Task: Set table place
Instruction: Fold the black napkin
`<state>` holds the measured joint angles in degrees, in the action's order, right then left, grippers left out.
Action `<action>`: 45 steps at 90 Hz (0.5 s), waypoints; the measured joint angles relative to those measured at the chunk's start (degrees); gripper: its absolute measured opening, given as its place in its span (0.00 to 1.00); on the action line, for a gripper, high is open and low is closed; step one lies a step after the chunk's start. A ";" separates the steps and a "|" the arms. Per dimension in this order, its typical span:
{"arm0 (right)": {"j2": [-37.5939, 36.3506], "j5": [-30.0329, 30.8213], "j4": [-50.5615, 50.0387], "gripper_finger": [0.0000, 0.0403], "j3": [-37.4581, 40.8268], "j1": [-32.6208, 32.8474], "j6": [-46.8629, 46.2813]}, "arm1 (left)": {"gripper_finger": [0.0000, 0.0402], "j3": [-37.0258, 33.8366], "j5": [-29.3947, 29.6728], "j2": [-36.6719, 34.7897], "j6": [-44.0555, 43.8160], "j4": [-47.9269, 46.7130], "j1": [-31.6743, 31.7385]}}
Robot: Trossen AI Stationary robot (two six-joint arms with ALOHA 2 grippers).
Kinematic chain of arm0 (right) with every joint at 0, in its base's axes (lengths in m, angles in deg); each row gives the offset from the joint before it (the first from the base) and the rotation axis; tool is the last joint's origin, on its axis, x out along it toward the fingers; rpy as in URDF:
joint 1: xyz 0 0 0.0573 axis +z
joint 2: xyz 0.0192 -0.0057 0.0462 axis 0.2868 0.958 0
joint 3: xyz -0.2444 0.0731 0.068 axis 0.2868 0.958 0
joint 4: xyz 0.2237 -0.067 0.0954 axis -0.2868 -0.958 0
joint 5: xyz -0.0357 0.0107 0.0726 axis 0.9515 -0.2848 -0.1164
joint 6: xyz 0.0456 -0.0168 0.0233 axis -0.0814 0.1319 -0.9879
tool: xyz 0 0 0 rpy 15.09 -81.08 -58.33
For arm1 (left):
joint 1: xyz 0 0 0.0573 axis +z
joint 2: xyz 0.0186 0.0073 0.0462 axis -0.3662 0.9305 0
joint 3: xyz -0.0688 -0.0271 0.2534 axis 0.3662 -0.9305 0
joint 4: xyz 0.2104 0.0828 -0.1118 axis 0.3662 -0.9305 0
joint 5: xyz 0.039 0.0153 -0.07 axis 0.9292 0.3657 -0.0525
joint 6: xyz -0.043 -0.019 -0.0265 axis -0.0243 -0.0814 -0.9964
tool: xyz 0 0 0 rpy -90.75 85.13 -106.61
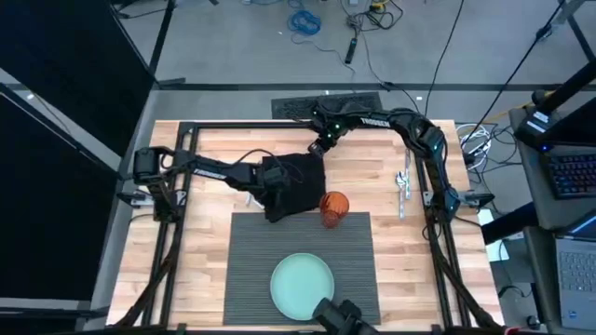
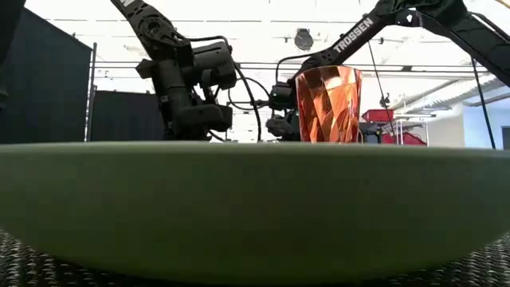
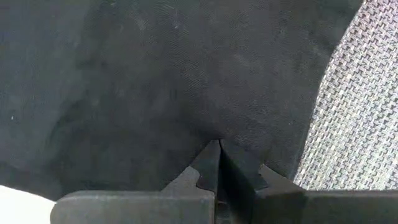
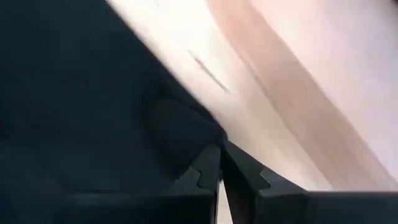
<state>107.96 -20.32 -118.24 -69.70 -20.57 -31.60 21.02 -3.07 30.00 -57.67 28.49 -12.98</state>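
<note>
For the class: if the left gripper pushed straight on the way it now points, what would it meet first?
Most likely the black napkin: the left gripper appears shut on its cloth, which fills the wrist view ahead. The grey placemat lies just beyond; depth is unclear.

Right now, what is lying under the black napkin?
The black napkin covers bare wooden tabletop and overlaps the far edge of the ribbed placemat. Both grippers' jaws pinch it. Anything else beneath is hidden.

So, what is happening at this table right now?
Both arms hold the black napkin near the far edge of the grey placemat. The left gripper and the right gripper are each shut on its cloth. A green plate and an orange cup already stand on the placemat; cutlery lies aside.
</note>
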 joint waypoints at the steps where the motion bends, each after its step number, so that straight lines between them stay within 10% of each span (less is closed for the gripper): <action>1: 0.00 0.09 -0.08 0.00 0.00 -0.09 0.03 | 0.00 0.00 0.00 0.00 -0.08 0.02 -0.02; 45: 0.01 -0.65 -0.34 0.02 0.00 -2.59 -0.29 | 0.00 0.00 -0.12 0.00 -0.43 0.13 -0.30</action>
<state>107.97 -20.98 -118.58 -69.70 -23.16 -31.90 21.02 -3.19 30.00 -58.10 28.62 -13.28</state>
